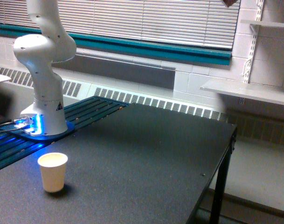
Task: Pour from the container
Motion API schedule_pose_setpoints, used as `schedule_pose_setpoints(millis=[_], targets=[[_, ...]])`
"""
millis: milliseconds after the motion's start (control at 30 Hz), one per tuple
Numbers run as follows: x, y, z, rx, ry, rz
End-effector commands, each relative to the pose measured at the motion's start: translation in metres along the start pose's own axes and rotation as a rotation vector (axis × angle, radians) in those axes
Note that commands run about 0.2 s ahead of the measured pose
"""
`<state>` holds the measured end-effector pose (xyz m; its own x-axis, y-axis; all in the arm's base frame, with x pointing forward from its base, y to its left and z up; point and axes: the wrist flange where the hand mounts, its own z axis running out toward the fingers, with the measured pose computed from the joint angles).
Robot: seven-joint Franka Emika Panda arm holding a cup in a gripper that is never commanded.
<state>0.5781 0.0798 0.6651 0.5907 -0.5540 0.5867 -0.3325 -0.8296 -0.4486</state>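
Note:
The container is mostly out of view, and my gripper wholly so. Only the arm's white base (pixel 43 109) and its lower links (pixel 44 42) show at the exterior view's left, rising out of the top of the picture. A cream paper cup (pixel 53 171) stands upright on the dark table (pixel 146 158) near its front left, apart from the arm's base. A small dark brownish corner of the container pokes in at the top edge on the right.
The base sits on a slatted blue-lit panel (pixel 20 140) at the table's left. The table's right edge (pixel 225 154) drops to the floor. A radiator grille (pixel 155 101) and window blinds (pixel 146 21) run behind, with white wall shelves (pixel 253 91) at right.

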Motion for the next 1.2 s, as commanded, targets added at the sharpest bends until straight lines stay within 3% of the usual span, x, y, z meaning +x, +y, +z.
schedule_pose_setpoints(millis=[33,533,800,1200], targets=[[0.004,0.0,-0.004,-0.003,0.007,0.002],[0.007,0.032,-0.009,-0.005,0.017,0.007],[0.013,0.088,-0.012,-0.047,0.038,0.009],[0.014,0.197,-0.024,-0.168,0.073,0.067]])
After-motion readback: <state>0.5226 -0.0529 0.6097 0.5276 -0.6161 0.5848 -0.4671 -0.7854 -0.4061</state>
